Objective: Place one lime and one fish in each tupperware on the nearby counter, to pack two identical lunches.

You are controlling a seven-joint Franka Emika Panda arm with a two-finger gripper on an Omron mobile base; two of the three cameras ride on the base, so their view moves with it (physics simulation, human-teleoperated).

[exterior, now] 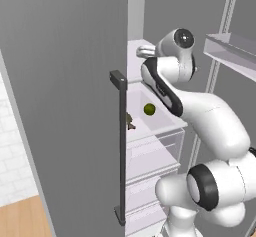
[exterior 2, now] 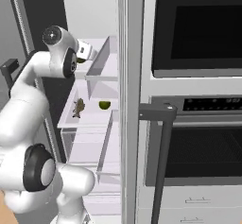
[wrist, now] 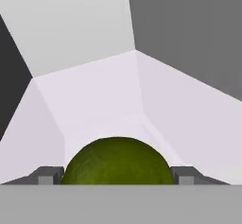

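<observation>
the arm (exterior: 215, 126) is built of thick, rounded white segments with a glossy plastic-like shell, swelling at each joint into bulbous housings. dark, near-black bands ring the joints (one wide collar sits on the big lower joint, another curves along the slimmer link nearer the pincer). the uppermost housing ends in a round dark cap with a pale grey centre, seen from both base cameras. beyond it a short light-grey wrist piece leads toward the gripper (wrist: 116, 176), whose two fingertips (wrist: 46, 175) are small, blocky and mid-grey with darker sloping sides, squared at the top. no cables, screws or printed markings can be made out.
</observation>
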